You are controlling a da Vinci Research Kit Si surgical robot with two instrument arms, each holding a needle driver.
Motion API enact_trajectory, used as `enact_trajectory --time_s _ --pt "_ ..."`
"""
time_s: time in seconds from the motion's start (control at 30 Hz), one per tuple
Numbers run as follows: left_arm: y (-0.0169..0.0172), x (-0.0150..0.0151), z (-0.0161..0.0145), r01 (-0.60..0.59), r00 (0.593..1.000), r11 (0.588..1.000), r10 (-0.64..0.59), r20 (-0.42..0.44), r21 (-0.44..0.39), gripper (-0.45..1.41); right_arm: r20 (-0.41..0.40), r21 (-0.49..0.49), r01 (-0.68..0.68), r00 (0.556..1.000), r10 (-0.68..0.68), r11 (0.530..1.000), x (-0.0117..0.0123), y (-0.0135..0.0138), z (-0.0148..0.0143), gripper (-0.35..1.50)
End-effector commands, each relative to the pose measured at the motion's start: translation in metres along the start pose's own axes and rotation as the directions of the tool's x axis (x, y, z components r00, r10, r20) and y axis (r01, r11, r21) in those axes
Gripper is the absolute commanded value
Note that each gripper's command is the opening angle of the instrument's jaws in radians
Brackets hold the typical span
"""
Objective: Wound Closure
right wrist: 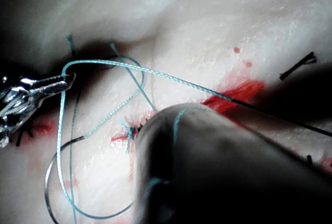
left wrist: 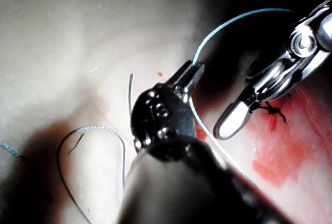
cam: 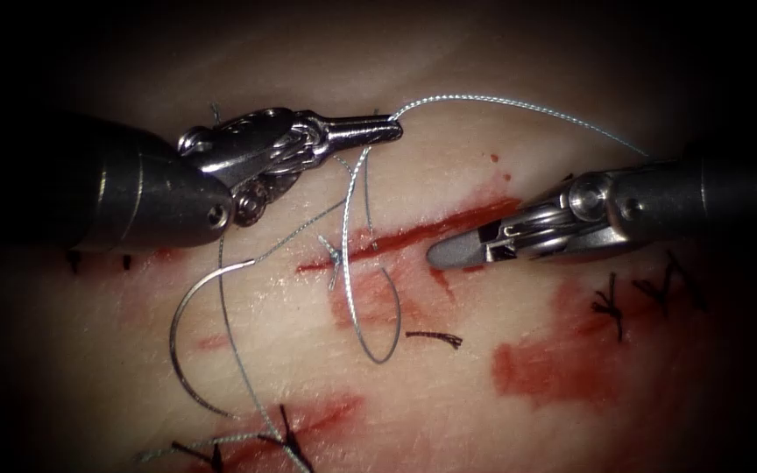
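Observation:
The cut (cam: 413, 232) runs as a red line across the tissue (cam: 484, 368), with a thread knot (cam: 335, 254) on its left part. My left tool (cam: 392, 130) is above the cut, jaws shut on the thread (cam: 501, 102), which arcs right and passes behind my right tool. The left jaws (left wrist: 194, 71) grip that thread (left wrist: 233, 19) at their tip. The right tool (cam: 440, 254) lies on the cut's right part, jaws shut and holding nothing. Thread (right wrist: 176, 120) crosses its shaft. The curved needle (cam: 177, 333) lies free on the tissue left of the cut, held by neither tool.
A slack loop of thread (cam: 370, 342) hangs below the knot. Black stitches (cam: 611, 307) sit at the right and others (cam: 286, 434) at the lower edge. A short black thread end (cam: 435, 335) lies loose. Red fluid (cam: 554, 359) stains the tissue.

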Motion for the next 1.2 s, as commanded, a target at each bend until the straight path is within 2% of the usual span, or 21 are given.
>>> enact_trajectory --time_s 0.03,0.23,0.37,0.43,0.53,0.67,0.77,0.87,0.93,0.97,1.03,1.07,1.17,1.2 --pt "-0.0003 -0.0005 0.0005 0.0 1.0 1.0 0.0 0.0 -0.001 -0.45 0.0 -0.002 -0.007 1.0 0.007 1.0 0.0 0.0 0.001 -0.35" --pt "-0.0002 -0.0005 0.0006 0.0 1.0 1.0 0.0 0.001 -0.001 -0.45 -0.042 0.009 -0.055 0.998 0.056 0.998 0.0007 0.0004 0.0017 -0.35" --pt "-0.0002 -0.0005 0.0006 0.001 1.0 1.0 -0.001 0.001 -0.001 -0.45 -0.091 0.072 -0.118 0.988 0.125 0.99 0.0018 0.0007 0.0021 -0.35" --pt "-0.0002 -0.0004 0.0006 0.007 1.0 1.0 -0.007 0.001 -0.002 -0.45 -0.154 0.146 -0.105 0.98 0.127 0.984 0.0028 0.001 0.0024 -0.35" --pt "-0.0001 -0.0004 0.0006 0.007 1.0 1.0 -0.007 0.001 -0.002 -0.45 -0.255 0.173 -0.008 0.965 0.052 0.985 0.0037 0.0008 0.0026 -0.35" --pt "-0.0001 -0.0005 0.0007 0.007 1.0 1.0 -0.007 0.001 -0.001 -0.45 -0.367 0.112 0.109 0.928 -0.061 0.988 0.0041 0.0003 0.0023 -0.35" --pt "-0.0001 -0.0005 0.0008 0.013 1.0 1.0 -0.013 0.0 -0.001 -0.45 -0.412 0.065 0.152 0.904 -0.112 0.986 0.0042 0.0006 0.0025 -0.35" --pt "-0.0001 -0.0005 0.001 0.013 1.0 1.0 -0.013 0.001 -0.002 -0.45 -0.461 -0.083 0.327 0.825 -0.328 0.941 0.0041 0.0018 0.0033 -0.35" --pt "-0.0001 -0.0005 0.0011 0.013 1.0 1.0 -0.013 0.001 -0.002 -0.45 -0.455 -0.131 0.383 0.796 -0.399 0.914 0.0038 0.002 0.0036 -0.35" --pt "-0.0001 -0.0005 0.0013 0.013 1.0 1.0 -0.013 -0.001 0.0 -0.45 -0.431 -0.195 0.46 0.753 -0.498 0.866 0.0036 0.002 0.0041 -0.35" --pt "-0.0001 -0.0005 0.0018 0.013 1.0 1.0 -0.013 0.0 0.005 -0.45 -0.4 -0.226 0.521 0.721 -0.566 0.823 0.0032 0.002 0.0047 -0.35" --pt "-0.0002 -0.0005 0.0022 0.013 1.0 1.0 -0.013 -0.002 -0.003 -0.45 -0.35 -0.213 0.573 0.712 -0.609 0.792 0.0025 0.0021 0.0053 -0.35" --pt "-0.0006 -0.0004 0.0029 0.011 1.0 0.999 -0.012 -0.007 -0.033 -0.45 -0.292 -0.156 0.605 0.726 -0.622 0.78 0.0017 0.0022 0.0061 -0.35" --pt "-0.001 -0.0004 0.0031 0.009 1.0 0.999 -0.01 -0.014 -0.049 -0.45 -0.286 -0.086 0.618 0.736 -0.613 0.782 0.0011 0.0021 0.0066 -0.35"
